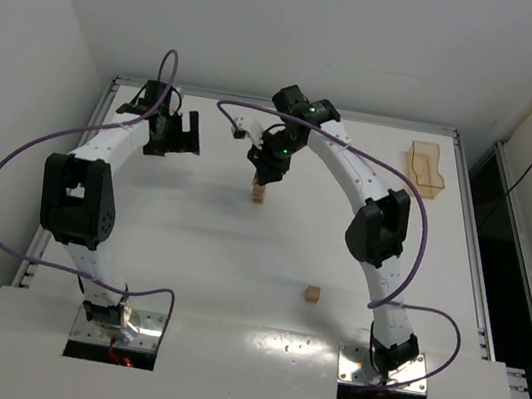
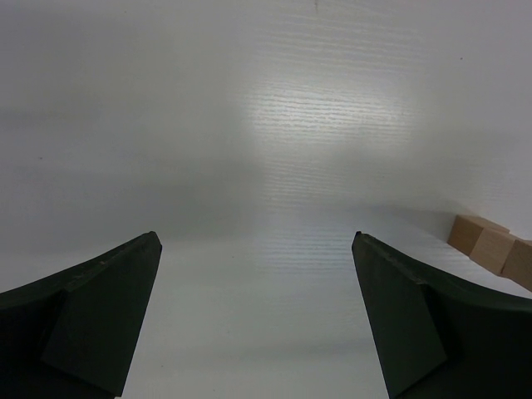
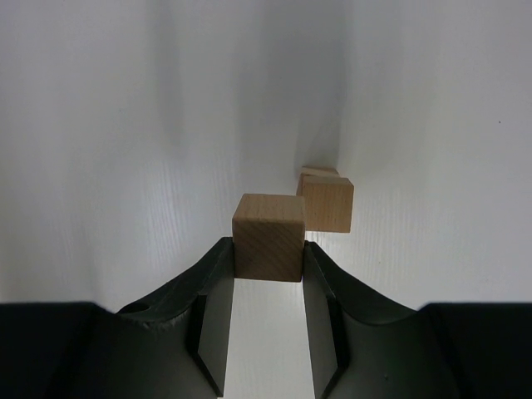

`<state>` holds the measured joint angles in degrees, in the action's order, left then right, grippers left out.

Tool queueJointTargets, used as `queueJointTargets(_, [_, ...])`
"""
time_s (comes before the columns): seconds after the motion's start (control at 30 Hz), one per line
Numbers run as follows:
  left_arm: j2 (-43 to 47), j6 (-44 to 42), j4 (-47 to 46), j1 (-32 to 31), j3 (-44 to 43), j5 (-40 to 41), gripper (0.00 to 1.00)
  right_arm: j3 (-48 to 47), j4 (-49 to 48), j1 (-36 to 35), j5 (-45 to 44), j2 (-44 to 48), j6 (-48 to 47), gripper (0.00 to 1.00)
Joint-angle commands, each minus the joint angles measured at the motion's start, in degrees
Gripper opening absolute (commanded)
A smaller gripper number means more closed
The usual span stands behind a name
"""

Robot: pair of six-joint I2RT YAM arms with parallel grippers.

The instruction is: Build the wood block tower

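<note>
Squeezing a small wood block (image 3: 267, 236) by two flat sides, the right claw (image 3: 268, 262) hangs just beside the tower (image 3: 327, 204). The wood block looks light and hard, so it should not squash. Its smooth sides could slip, though, and one bump might knock the thin tower over. Holding it flat-on, near the middle of the sides, seems best. A loose block (image 1: 312, 293) lies alone, well apart from the tower. The left claw (image 2: 258, 320) stands wide open with nothing in it, off to the side.
</note>
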<state>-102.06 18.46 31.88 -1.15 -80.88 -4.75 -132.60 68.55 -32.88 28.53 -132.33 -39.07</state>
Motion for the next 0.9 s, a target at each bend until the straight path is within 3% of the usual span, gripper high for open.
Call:
queueJointTargets(0.0, [1.16,-0.44,-1.64,0.44,0.64,-0.7,1.0,-2.76,-1.93,-0.95,0.03,-1.08,-0.84,0.0])
queueJointTargets(0.87, [1.69,-0.44,-2.17,0.44,1.16,-0.7,1.0,-3.81,-4.66,-0.95,-4.63,-4.95,0.4,0.0])
